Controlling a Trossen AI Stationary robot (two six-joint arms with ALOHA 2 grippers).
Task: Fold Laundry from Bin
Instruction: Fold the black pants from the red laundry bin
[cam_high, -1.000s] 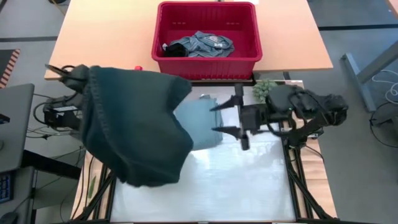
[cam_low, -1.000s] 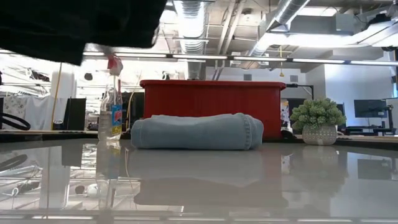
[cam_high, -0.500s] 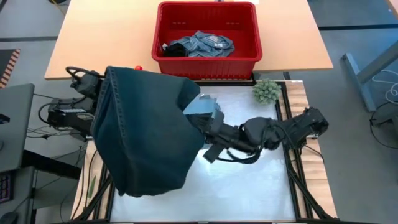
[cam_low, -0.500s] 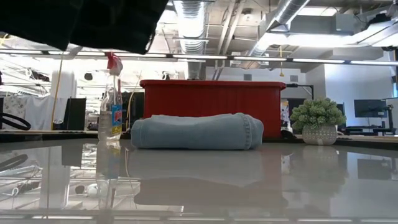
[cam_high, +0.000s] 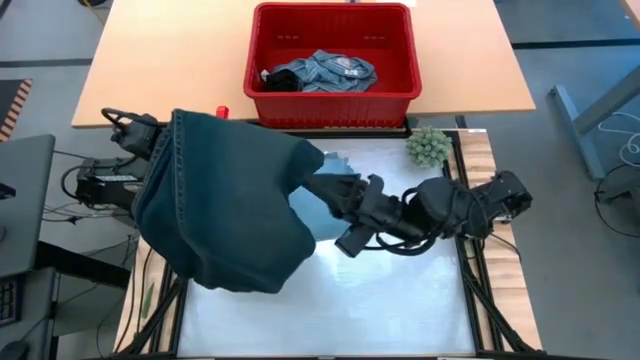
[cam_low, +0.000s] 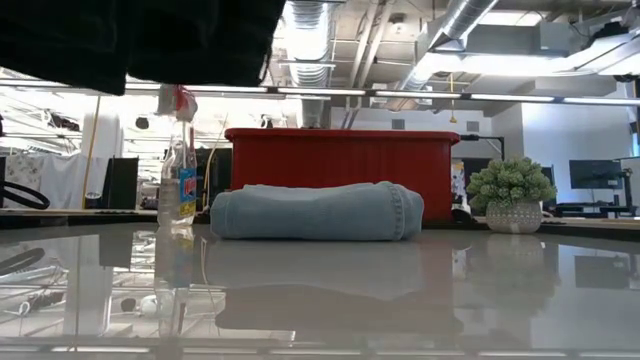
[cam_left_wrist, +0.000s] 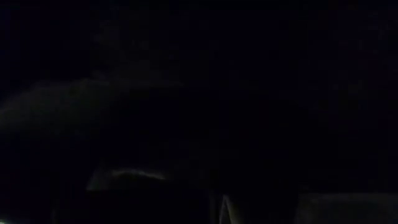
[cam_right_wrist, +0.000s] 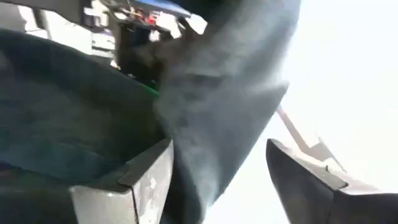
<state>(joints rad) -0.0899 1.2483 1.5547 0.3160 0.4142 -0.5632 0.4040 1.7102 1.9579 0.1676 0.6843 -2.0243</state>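
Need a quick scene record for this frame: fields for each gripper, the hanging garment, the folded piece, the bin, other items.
left gripper: hidden under the dark garment at the table's left side, shut, holding it up
right gripper: open, fingers on either side of a hanging fold of the dark garment, not closed on it
dark garment: lifted off the table, draped wide
folded denim piece: flat on the table, in front of the bin
bin: red, holds more laundry
other items: spray bottle; green plant ball

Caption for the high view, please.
Left gripper holds up a dark garment; open right gripper reaches its hanging edge, red bin behind.
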